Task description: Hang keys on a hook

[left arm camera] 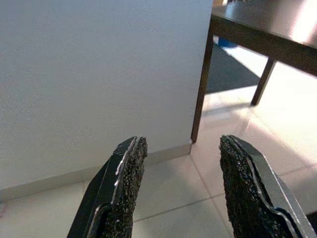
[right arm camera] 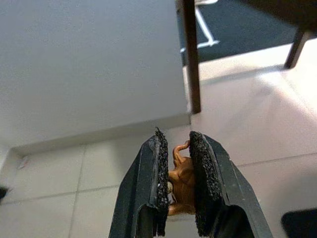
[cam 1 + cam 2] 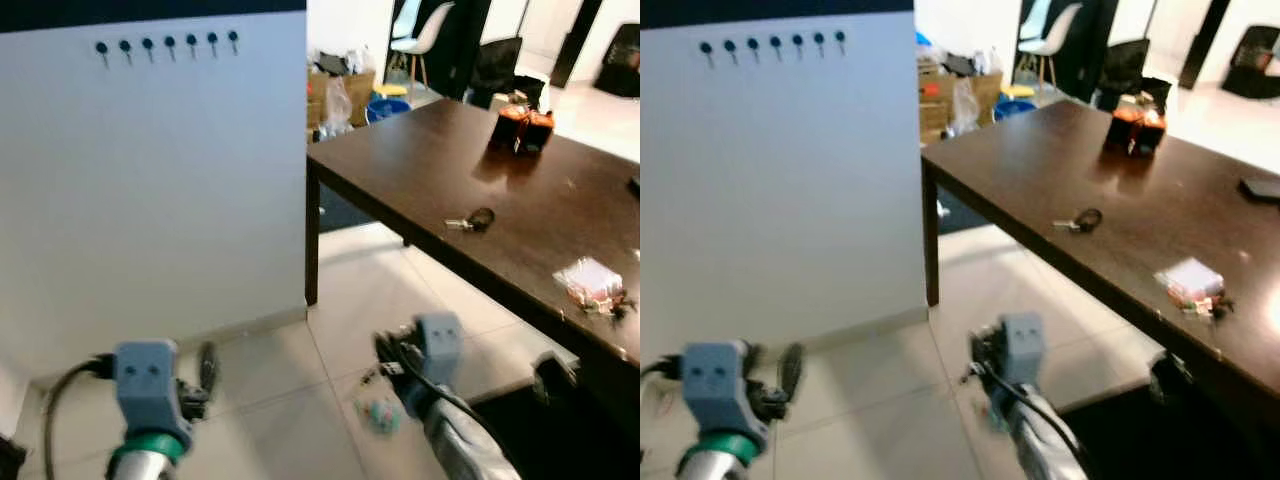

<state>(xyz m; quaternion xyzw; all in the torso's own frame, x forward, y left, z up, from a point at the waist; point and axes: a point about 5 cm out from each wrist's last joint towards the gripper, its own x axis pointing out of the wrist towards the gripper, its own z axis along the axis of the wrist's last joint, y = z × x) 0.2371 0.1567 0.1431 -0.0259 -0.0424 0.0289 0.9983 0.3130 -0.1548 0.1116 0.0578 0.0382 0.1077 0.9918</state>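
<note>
Gripping a small brass-coloured key charm (image 2: 182,184) tightly, right pincer (image 2: 181,171) sits low at centre frame; hooks (image 3: 168,43) line the white wall's upper left, well above. Left pincer (image 1: 181,191) gapes empty.

Orange-brown object (image 2: 182,184) mostly hidden between the right gripper's (image 2: 175,140) jaws, identity unclear.
</note>
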